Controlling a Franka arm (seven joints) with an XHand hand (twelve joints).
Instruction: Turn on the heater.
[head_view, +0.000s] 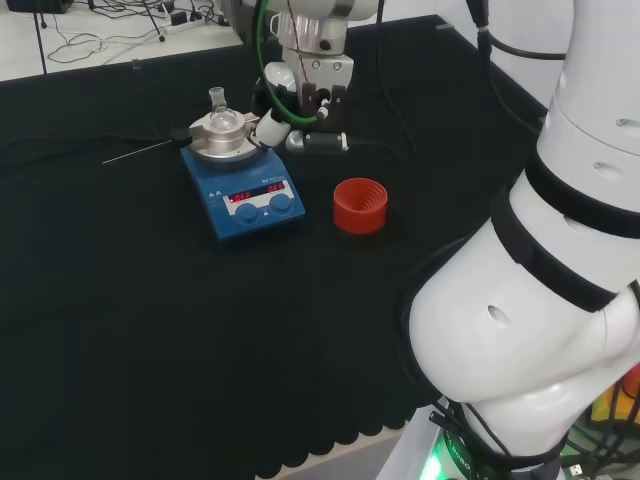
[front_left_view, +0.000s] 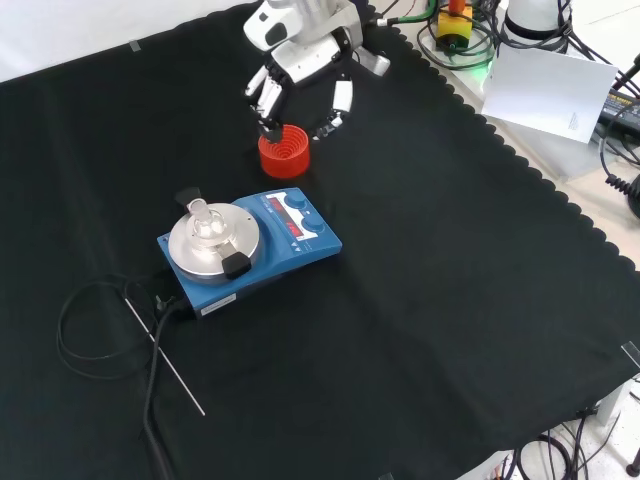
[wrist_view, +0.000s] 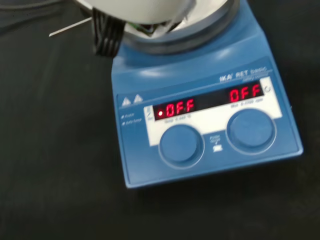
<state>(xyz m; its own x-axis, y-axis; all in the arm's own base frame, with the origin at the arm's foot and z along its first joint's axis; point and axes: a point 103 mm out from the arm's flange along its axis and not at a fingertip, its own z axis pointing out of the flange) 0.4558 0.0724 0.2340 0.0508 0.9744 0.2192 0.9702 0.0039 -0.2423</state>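
The hand (front_left_view: 300, 65) enters from the top of the front view and hangs above the cloth with its palm turned downward. Its fingers (front_left_view: 268, 98) point down, spread apart and only slightly bent, closed on nothing; the thumb (front_left_view: 338, 105) stands apart from them on the right of the front view. In the head view the hand (head_view: 300, 105) sits below the white wrist at top centre, and the arm's large white links (head_view: 540, 290) occupy the right side. In the wrist view a blurred white part of the hand (wrist_view: 145, 10) crosses the upper edge.
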